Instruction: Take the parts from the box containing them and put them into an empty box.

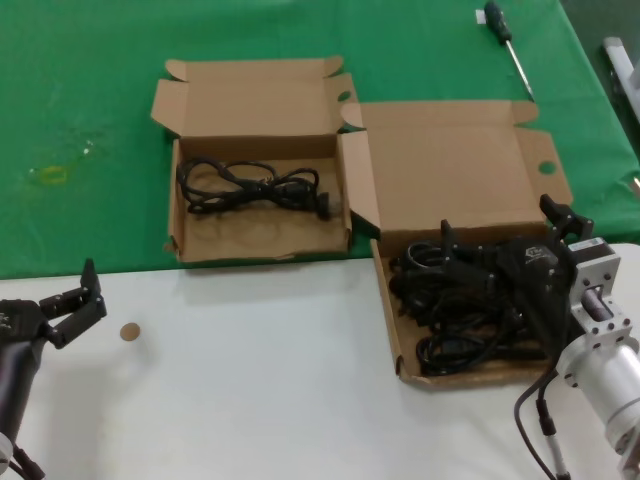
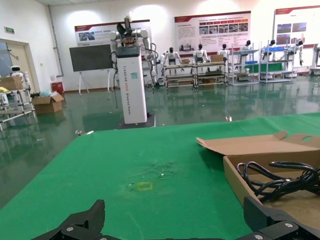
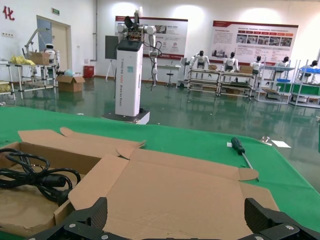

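The right end effector (image 1: 500,262) is held above the larger cardboard box (image 1: 392,330), over the pile of black power cables (image 1: 460,330) that fills the tray. Its black fingers (image 1: 565,218) are spread apart, with one tip over the tray's far right and the other near the middle of the heap; from the head view nothing appears to be clamped between them, so it reads as released. In the right wrist view, both fingertips (image 3: 280,222) stand wide apart at the lower edge, with the box's open lid (image 3: 175,195) lying flat just beyond them. A black-handled screwdriver (image 1: 505,40) lies on the green cloth (image 1: 80,100), well beyond this end effector and past the lid.

The slightly smaller cardboard box (image 1: 180,215) sits to that end effector's left, touching or just beside the larger box's side flap. It holds one coiled power cable (image 1: 250,187), lying across its floor toward the far wall.

The left end effector (image 1: 72,305) hovers low over the white desk (image 1: 260,380), well apart from both boxes, with the smaller box ahead of it and to its right. Its fingers are spread and empty. A small round brown disc (image 1: 129,332) lies on the desk just beside it.
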`<state>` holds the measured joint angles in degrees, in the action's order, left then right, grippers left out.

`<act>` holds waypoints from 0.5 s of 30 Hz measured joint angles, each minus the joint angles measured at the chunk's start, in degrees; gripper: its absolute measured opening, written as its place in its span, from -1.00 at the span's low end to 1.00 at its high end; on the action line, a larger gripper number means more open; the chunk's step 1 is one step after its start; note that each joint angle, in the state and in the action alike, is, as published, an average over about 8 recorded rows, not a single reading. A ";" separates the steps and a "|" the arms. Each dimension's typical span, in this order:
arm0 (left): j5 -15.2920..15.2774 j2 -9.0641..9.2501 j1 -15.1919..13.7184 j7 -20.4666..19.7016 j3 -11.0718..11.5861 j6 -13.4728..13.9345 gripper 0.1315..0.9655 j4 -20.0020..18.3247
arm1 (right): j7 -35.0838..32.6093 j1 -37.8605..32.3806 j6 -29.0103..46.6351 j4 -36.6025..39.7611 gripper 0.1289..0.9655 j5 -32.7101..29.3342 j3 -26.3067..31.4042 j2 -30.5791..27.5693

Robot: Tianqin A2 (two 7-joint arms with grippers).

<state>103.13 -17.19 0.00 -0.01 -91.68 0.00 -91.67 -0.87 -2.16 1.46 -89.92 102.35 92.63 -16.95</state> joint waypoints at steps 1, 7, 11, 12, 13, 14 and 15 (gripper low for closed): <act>0.00 0.00 0.00 0.00 0.00 0.00 1.00 0.00 | 0.00 0.00 0.00 0.00 1.00 0.00 0.00 0.00; 0.00 0.00 0.00 0.00 0.00 0.00 1.00 0.00 | 0.00 0.00 0.00 0.00 1.00 0.00 0.00 0.00; 0.00 0.00 0.00 0.00 0.00 0.00 1.00 0.00 | 0.00 0.00 0.00 0.00 1.00 0.00 0.00 0.00; 0.00 0.00 0.00 0.00 0.00 0.00 1.00 0.00 | 0.00 0.00 0.00 0.00 1.00 0.00 0.00 0.00; 0.00 0.00 0.00 0.00 0.00 0.00 1.00 0.00 | 0.00 0.00 0.00 0.00 1.00 0.00 0.00 0.00; 0.00 0.00 0.00 0.01 0.00 0.00 1.00 0.00 | 0.00 0.00 0.00 0.00 1.00 0.00 0.00 0.00; 0.00 0.00 0.00 0.01 0.00 0.00 1.00 0.00 | 0.00 0.00 0.00 0.00 1.00 0.00 0.00 0.00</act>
<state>103.13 -17.19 0.00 0.00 -91.67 0.00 -91.67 -0.87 -2.16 1.46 -89.92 102.35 92.63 -16.95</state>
